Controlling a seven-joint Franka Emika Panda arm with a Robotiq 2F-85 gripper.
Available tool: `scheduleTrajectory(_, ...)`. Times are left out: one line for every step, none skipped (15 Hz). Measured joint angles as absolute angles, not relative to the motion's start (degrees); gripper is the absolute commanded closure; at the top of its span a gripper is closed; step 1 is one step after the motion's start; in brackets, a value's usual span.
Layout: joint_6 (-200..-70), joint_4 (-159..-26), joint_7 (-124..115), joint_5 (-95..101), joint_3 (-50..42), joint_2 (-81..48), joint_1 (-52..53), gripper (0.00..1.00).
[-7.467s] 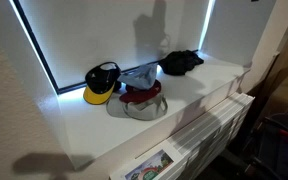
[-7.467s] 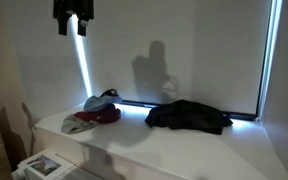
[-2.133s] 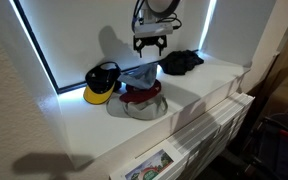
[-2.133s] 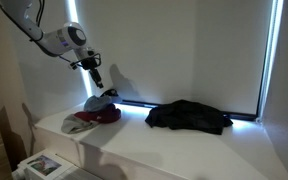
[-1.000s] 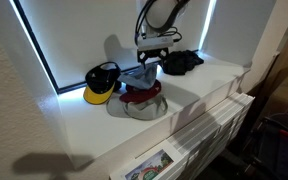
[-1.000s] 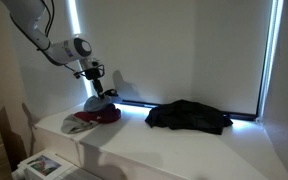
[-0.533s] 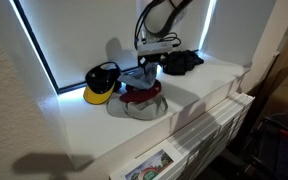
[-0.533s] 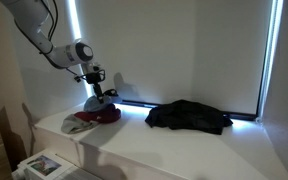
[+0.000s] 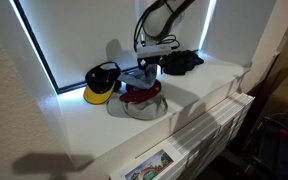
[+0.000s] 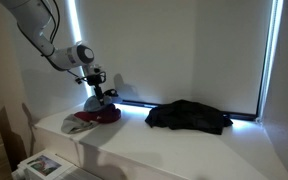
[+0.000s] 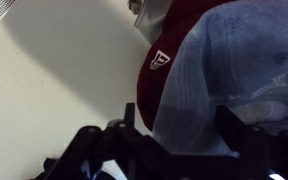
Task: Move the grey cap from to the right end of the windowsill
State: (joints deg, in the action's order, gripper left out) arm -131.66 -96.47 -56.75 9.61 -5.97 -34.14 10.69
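Observation:
The grey cap (image 9: 138, 78) lies on top of a dark red cap (image 9: 144, 97) on the white windowsill (image 9: 184, 90). It also shows in an exterior view (image 10: 97, 102) and fills the right of the wrist view (image 11: 239, 70). My gripper (image 9: 149, 64) hangs straight above it and shows in the other exterior view too (image 10: 97, 90). In the wrist view the gripper (image 11: 179, 135) is open, with the two dark fingers standing on either side of the grey cap's crown. The red cap's logo side (image 11: 160, 60) shows to the left.
A black and yellow cap (image 9: 101, 83) lies beside the pile near the window frame. A black cap or cloth (image 9: 180, 62) lies further along the sill and also shows in an exterior view (image 10: 189, 116). Bare sill surface (image 10: 184, 150) stretches towards the far end.
The gripper has come down from high above the sill to just over the grey cap, still open. The caps have not moved.

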Motion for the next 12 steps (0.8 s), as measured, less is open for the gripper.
scheduleTrajectory(-131.67, -96.46, -56.77, 9.61, -5.97, -34.14, 10.74, 0.54)
scheduleTrajectory(-131.69, -96.46, -56.80, 9.61, -5.99, -34.14, 10.76, 0.62)
scheduleTrajectory(-131.69, -96.46, -56.87, 9.61, -6.07, -34.14, 10.80, 0.68)
scheduleTrajectory(-131.69, -96.46, -56.94, 9.62, -6.18, -34.14, 10.84, 0.76)
scheduleTrajectory(-131.70, -96.46, -57.05, 9.64, -6.27, -34.14, 10.86, 0.83)
scheduleTrajectory(-131.70, -96.43, -57.21, 9.75, -6.38, -34.14, 10.89, 0.90)
scheduleTrajectory(-131.70, -96.33, -57.39, 9.91, -6.47, -34.14, 10.94, 0.97)
scheduleTrajectory(-131.72, -96.14, -57.53, 10.24, -6.62, -34.13, 11.04, 1.00)
scheduleTrajectory(-131.90, -95.83, -57.60, 10.61, -6.70, -34.07, 11.17, 1.00)
scheduleTrajectory(-132.38, -95.36, -57.64, 11.17, -6.72, -33.85, 11.43, 1.00)
scheduleTrajectory(-133.07, -94.90, -57.73, 12.17, -6.74, -33.39, 11.92, 1.00)
scheduleTrajectory(-133.81, -94.42, -58.02, 13.74, -6.82, -32.78, 12.70, 0.99)
